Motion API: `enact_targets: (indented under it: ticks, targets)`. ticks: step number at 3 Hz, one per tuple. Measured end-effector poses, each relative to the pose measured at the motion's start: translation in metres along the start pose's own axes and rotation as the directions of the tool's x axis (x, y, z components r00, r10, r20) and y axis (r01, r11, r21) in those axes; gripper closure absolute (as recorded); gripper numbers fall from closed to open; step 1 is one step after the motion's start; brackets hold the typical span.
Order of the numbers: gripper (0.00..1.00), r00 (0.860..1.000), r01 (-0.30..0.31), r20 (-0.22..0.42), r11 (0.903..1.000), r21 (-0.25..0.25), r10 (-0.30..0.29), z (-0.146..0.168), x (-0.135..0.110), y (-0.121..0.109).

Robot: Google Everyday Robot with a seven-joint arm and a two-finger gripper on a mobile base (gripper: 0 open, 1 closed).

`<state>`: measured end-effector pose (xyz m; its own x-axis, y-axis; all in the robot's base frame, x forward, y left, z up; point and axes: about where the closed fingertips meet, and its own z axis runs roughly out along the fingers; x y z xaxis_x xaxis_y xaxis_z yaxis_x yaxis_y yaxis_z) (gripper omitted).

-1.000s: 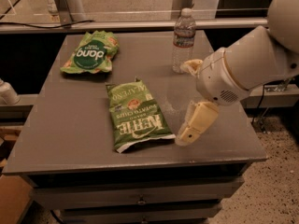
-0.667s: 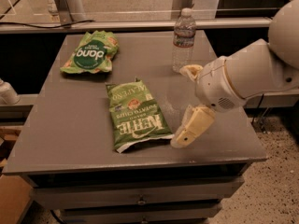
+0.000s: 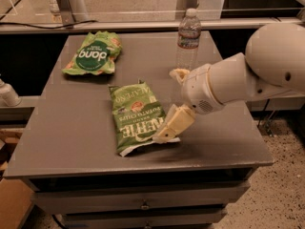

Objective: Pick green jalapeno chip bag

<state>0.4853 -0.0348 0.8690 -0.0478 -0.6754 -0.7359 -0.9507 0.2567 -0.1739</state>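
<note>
The green jalapeno chip bag [image 3: 138,118] lies flat in the middle of the counter [image 3: 224,137], lettering upside down from here and white seam at the near end. Its long axis runs near to far, tipped a touch so the near end swings right.

The hand [image 3: 167,105] is low at the bag's right edge, its fingers spread wide apart and holding nothing. The far finger [image 3: 180,74] sits out over bare counter to the right of the bag's far end. The near finger [image 3: 174,123] crosses the bag's near right corner; I can't tell whether it touches the foil.

So the bag lies just left of the hand, and the fingers line up along the long side rather than across it. My read is that the hand must shift left and straddle the narrow width before closing.

The smaller dang bag [image 3: 93,56] is well apart at the far left, and the water bottle [image 3: 189,35] stands at the far edge behind the hand, neither of them in the way.
</note>
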Motion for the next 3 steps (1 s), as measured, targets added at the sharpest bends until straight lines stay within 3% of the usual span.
enact_targets:
  ticks: [2, 3]
  targets:
    - [0.00, 0.998, -0.055, 0.011, 0.9973, -0.049, 0.056, 0.045, -0.008, 0.006]
    - [0.17, 0.998, -0.067, 0.012, 0.9962, -0.056, 0.068, 0.058, -0.009, 0.010]
